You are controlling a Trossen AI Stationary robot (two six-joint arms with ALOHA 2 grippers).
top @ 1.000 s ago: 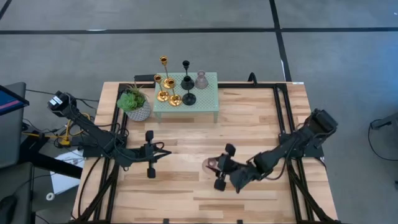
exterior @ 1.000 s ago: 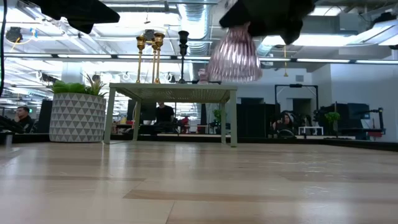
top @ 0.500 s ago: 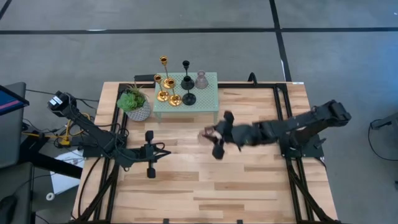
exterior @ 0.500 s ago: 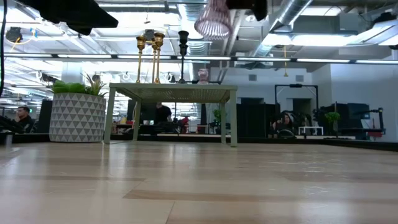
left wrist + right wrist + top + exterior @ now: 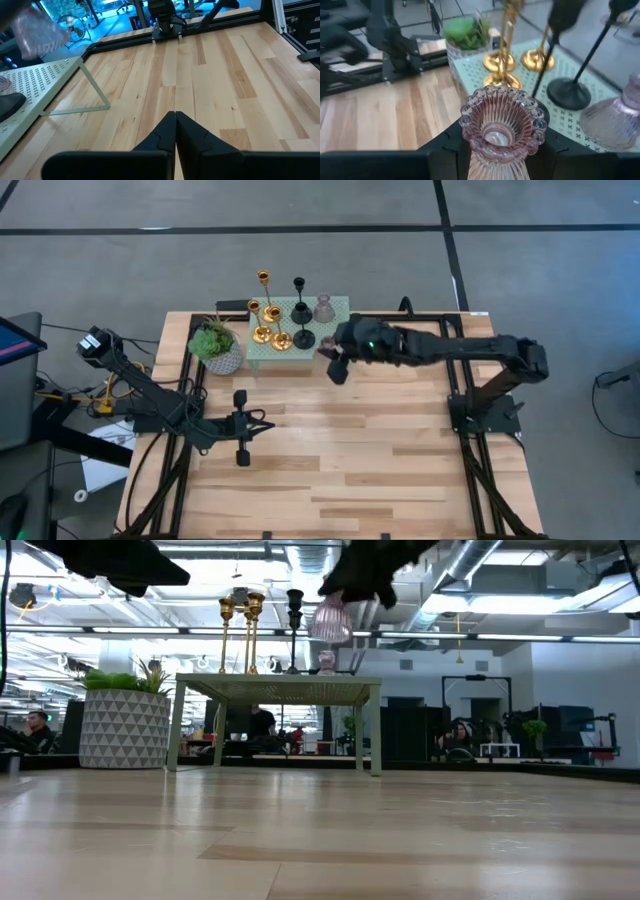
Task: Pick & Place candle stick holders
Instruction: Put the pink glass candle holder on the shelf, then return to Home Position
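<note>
My right gripper (image 5: 335, 355) is shut on a ribbed pink candle stick holder (image 5: 502, 125) and hangs in the air at the right near corner of the small green table (image 5: 340, 315). In the low view this holder (image 5: 331, 620) is higher than the tabletop. Gold holders (image 5: 264, 330), two black holders (image 5: 303, 325) and a second pink holder (image 5: 323, 310) stand on their round bases on that table. My left gripper (image 5: 262, 425) is shut and empty, over the wooden table's left half. My right gripper pinches the pink holder by its ribbed body (image 5: 480, 160), just under the scalloped rim, one finger (image 5: 445, 145) on each side. The fingers come almost level from the table's right side. The holder is lifted clear and tilted, its flared base (image 5: 331, 632) lowest.
A potted green plant (image 5: 216, 346) stands left of the green table. Black frame rails run along the wooden table's left and right sides (image 5: 455, 370). Bare wood (image 5: 350, 450) spreads across the middle and near part.
My right gripper has carried the pink holder from the table's near middle up and toward the far edge, reaching the green table's right near corner. It has kept its hold throughout. My left arm has stayed still.
</note>
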